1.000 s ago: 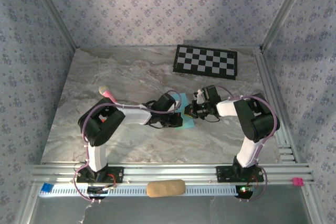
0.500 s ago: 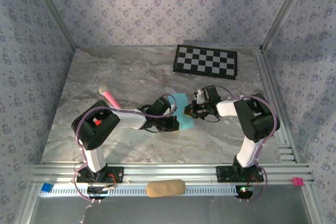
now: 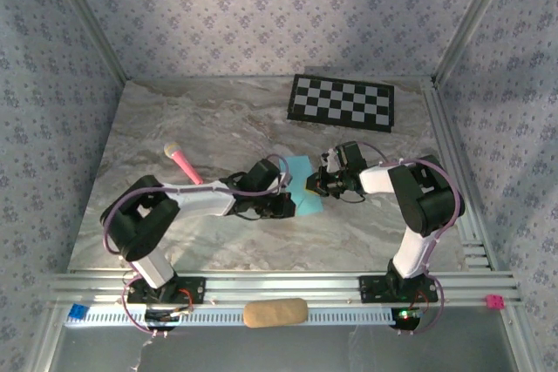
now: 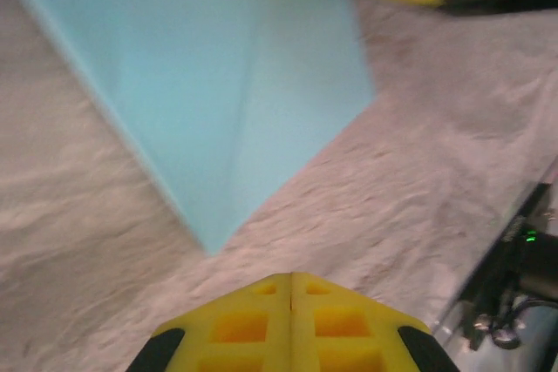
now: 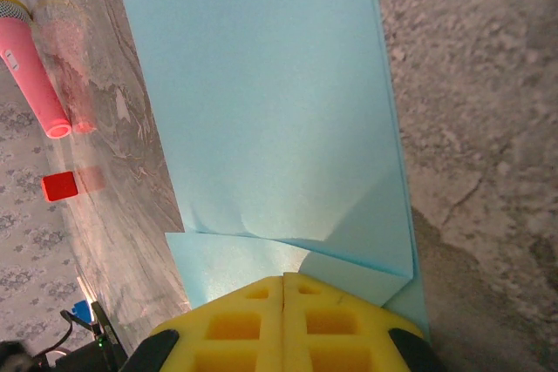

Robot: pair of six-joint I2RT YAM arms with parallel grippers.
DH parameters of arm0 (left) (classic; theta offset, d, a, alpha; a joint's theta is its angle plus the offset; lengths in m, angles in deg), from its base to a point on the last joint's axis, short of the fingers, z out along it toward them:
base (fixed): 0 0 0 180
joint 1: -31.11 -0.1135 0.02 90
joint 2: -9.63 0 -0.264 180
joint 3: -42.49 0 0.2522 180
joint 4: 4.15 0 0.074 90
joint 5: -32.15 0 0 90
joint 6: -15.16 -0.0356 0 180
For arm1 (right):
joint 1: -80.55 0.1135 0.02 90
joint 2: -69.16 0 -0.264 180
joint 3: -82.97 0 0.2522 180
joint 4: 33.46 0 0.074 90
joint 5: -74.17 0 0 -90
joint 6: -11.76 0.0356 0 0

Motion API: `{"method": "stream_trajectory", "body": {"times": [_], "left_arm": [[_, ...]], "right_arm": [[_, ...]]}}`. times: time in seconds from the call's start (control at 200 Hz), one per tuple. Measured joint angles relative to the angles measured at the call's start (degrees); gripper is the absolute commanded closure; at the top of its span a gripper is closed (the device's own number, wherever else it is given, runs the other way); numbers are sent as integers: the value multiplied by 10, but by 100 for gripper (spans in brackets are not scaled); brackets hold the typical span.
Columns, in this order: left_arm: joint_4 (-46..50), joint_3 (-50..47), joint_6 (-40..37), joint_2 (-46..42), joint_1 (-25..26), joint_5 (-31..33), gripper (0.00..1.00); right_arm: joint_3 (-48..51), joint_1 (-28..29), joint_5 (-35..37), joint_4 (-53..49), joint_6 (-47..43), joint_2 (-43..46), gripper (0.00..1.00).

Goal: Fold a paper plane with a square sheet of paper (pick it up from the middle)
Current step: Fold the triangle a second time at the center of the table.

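The square sheet of paper (image 3: 305,201) lies flat at frame centre on the table (image 3: 209,119), one flap folded over. Left gripper (image 4: 290,278): fingers pressed together, empty, just short of a sheet corner. Right gripper (image 5: 284,280): fingers together at the folded edge. Bare marble lies open at lower centre.

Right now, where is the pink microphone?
In the top view, the pink microphone lies on the left side of the table, just past the left arm and to the left of the blue paper.
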Motion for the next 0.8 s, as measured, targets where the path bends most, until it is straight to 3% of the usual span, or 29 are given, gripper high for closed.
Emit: {"method": "stream_trajectory", "body": {"times": [0.31,0.52,0.8], "left_arm": [[-4,96,-8,79,-27,-9,96],[1,97,-7,131,-26,0,98],[-38,62,-6,124,-23,13,100]], "right_arm": [[0,0,0,0,0,0,100],[0,0,0,0,0,0,100],[0,1,2,-1,0,3,100]]}}
